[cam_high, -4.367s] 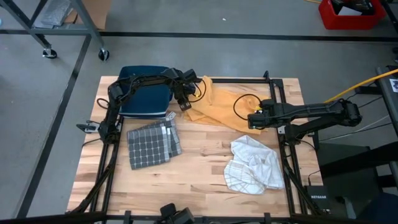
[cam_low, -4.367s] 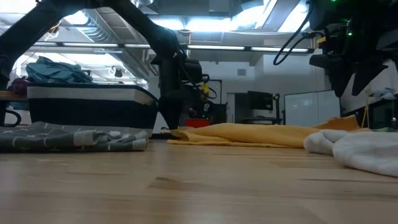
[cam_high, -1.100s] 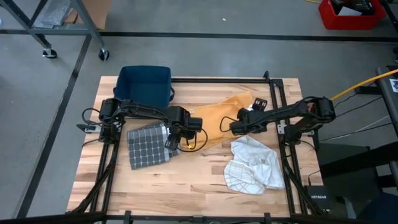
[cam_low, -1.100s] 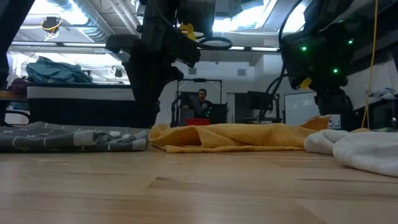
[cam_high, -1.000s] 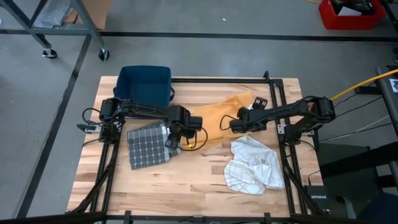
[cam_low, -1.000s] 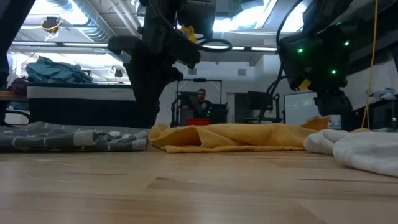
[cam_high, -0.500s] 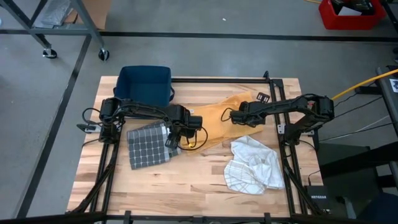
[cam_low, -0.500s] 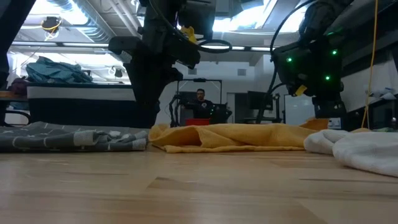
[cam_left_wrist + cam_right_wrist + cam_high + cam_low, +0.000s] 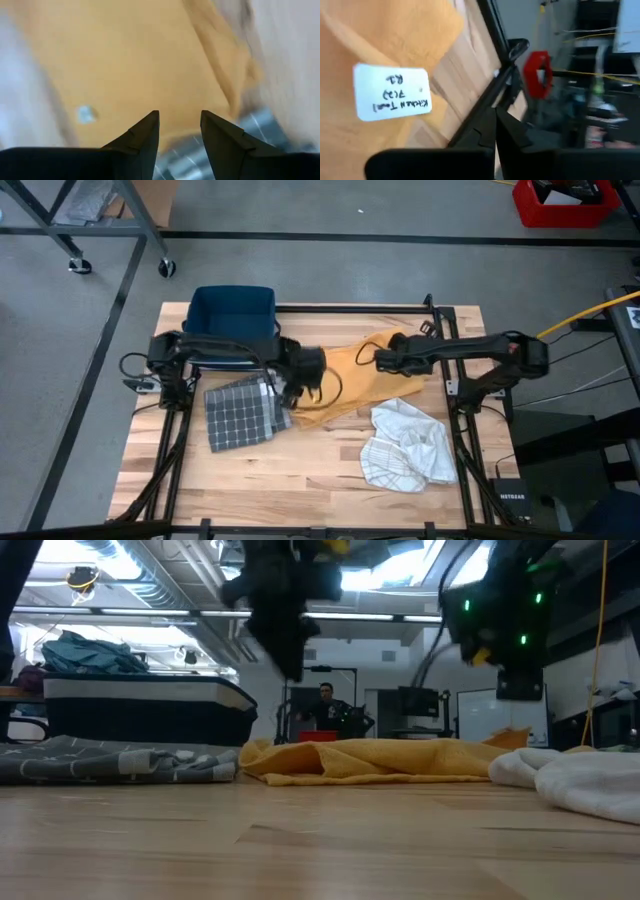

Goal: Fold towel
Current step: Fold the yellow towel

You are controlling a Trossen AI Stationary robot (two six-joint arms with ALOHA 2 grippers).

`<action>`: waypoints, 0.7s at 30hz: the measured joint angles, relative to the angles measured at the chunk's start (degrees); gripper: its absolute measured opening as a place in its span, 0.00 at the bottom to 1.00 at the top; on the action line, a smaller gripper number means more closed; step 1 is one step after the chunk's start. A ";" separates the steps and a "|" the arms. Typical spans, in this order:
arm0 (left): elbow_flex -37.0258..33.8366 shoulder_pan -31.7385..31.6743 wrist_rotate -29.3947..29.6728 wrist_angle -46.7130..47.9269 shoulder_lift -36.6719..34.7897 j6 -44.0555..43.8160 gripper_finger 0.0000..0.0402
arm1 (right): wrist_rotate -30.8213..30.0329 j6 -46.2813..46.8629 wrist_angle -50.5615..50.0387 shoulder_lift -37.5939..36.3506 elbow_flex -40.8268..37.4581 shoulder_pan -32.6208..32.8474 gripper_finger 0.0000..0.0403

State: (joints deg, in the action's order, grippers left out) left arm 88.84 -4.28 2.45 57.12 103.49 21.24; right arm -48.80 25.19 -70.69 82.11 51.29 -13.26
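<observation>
A yellow towel (image 9: 352,375) lies rumpled on the middle of the wooden table, its underside flat on the wood (image 9: 370,760). A white label (image 9: 392,92) is sewn to it. My left gripper (image 9: 298,385) hangs open above the towel's left end (image 9: 180,120), raised clear of it in the low view (image 9: 285,655). My right gripper (image 9: 378,360) is shut with nothing between its fingers (image 9: 495,112). It hovers over the towel's far right part.
A folded grey checked towel (image 9: 245,412) lies left of the yellow one. A crumpled white towel (image 9: 405,445) lies at the near right. A dark blue bin (image 9: 232,320) stands at the far left. Black frame rails (image 9: 445,330) edge the table. A person (image 9: 322,700) sits far behind.
My left gripper has risen from the towel's left end and tipped more steeply downward. My right gripper has gone toward the table's far edge. The yellow towel has shifted.
</observation>
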 joint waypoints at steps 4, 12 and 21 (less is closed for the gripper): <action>0.00 -3.49 -0.25 -3.41 -5.15 -1.81 0.34 | 4.63 -0.66 0.62 -9.43 0.64 0.00 0.01; 0.04 -6.96 -0.36 -3.62 -8.25 -6.28 0.34 | 25.83 -3.07 7.75 -34.27 0.41 0.14 0.03; -0.02 -6.68 -1.56 -25.51 -1.95 -6.57 0.34 | 19.24 -1.16 18.08 -47.09 0.41 0.11 0.03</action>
State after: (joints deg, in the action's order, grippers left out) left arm 88.82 -10.96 0.88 31.61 101.54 14.67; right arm -29.56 24.03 -52.61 35.03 51.70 -13.15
